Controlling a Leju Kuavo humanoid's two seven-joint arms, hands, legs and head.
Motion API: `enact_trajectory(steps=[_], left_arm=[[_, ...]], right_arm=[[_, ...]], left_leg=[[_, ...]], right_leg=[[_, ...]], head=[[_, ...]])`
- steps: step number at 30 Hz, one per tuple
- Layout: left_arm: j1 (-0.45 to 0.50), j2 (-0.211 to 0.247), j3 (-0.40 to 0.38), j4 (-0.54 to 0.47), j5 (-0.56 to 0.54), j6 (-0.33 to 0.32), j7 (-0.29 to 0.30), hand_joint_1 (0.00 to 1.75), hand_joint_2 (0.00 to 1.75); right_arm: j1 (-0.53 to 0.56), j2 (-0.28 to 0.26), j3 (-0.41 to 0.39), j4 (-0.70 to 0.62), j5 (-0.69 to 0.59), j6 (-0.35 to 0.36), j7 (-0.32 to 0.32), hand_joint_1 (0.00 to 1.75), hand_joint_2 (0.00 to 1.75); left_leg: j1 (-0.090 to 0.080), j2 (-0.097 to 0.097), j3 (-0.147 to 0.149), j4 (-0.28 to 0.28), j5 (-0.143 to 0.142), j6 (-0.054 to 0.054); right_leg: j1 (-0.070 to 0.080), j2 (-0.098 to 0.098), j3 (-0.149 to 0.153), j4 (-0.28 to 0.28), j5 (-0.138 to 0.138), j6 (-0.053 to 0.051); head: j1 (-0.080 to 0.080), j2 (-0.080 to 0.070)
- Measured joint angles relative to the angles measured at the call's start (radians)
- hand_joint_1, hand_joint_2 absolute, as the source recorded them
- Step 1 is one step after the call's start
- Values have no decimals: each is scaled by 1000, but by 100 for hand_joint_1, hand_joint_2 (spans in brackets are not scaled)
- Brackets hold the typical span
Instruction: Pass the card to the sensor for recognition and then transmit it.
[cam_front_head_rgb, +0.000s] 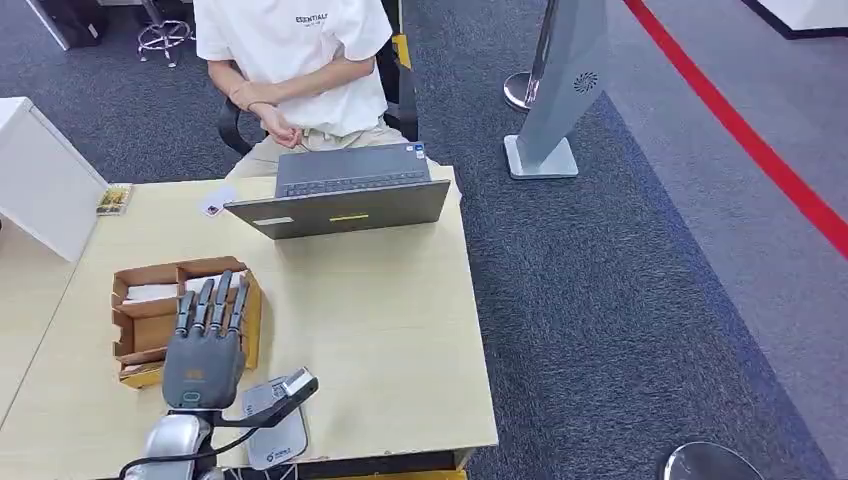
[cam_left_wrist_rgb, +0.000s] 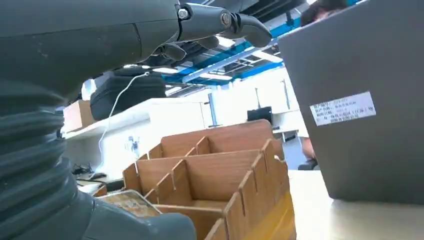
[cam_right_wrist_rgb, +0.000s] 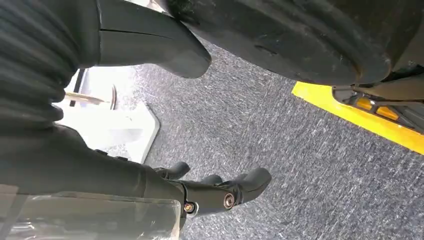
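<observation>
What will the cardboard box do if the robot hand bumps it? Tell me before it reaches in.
The cardboard box will probably slide easily: it looks like thin, light card sitting loose on the smooth table. Its slotted dividers look likely to flex or pop out under pressure. Being low and wide, it seems unlikely to tip. The left robot hand hovers just in front of it, fingers straight.

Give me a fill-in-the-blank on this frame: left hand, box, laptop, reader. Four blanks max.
1. The left hand hovers just in front of the ____ divided box, fingers extended, holding nothing.
2. The grey laptop stands open, its screen facing the seated ____.
3. The card reader lies near the table's ____ edge, beside the left wrist.
4. The right hand hangs over grey ____.

Missing words: cardboard; person; front; carpet
</observation>
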Motion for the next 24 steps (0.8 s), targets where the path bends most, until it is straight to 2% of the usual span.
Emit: enact_trajectory(steps=[24], left_arm=[[37,19,0,-39,5,-10,8,0,175]], right_arm=[[0,0,0,0,-3,-1,-2,0,175]], left_leg=[[0,0,0,0,0,0]], right_leg=[[0,0,0,0,0,0]], head=[[0,0]])
